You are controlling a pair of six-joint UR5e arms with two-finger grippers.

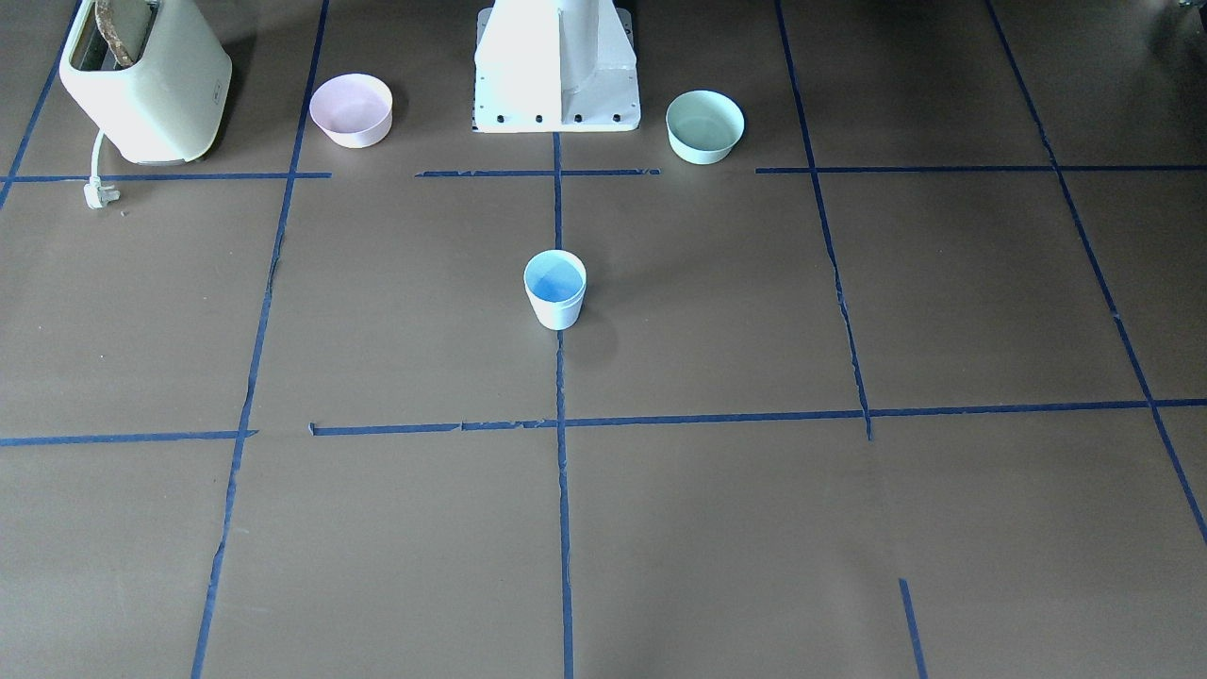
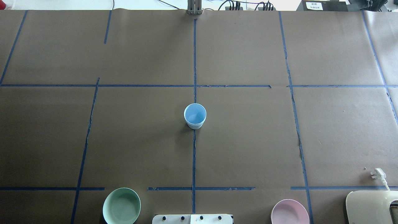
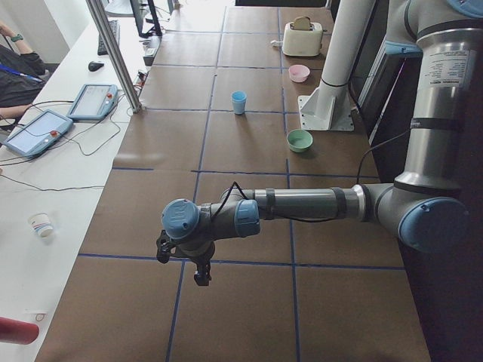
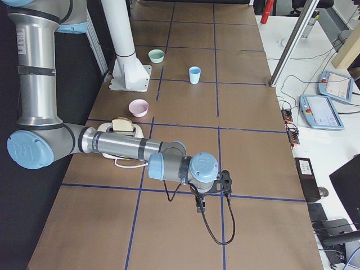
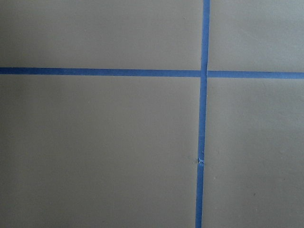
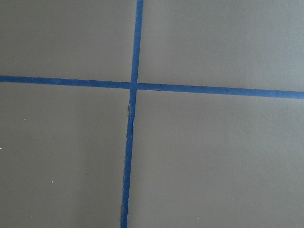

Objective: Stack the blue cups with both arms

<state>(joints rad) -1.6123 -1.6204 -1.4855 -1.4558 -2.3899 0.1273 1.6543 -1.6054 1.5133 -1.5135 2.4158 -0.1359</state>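
One pale-blue cup (image 1: 554, 288) stands upright at the middle of the table on the centre tape line, also in the overhead view (image 2: 195, 115) and both side views (image 3: 238, 101) (image 4: 194, 74). I see no second cup standing apart; whether one sits nested inside it I cannot tell. My left gripper (image 3: 201, 277) hangs over the table's left end, far from the cup, pointing down. My right gripper (image 4: 201, 207) hangs over the right end, also far off. Both are open. Both wrist views show only brown paper and blue tape.
A mint-green bowl (image 2: 121, 206) and a pink bowl (image 2: 289, 213) sit either side of the white pedestal base (image 1: 556, 66). A cream toaster (image 1: 141, 80) with bread and a loose plug (image 1: 97, 193) stands at the robot's right. Tablets and cables lie beyond the far edge.
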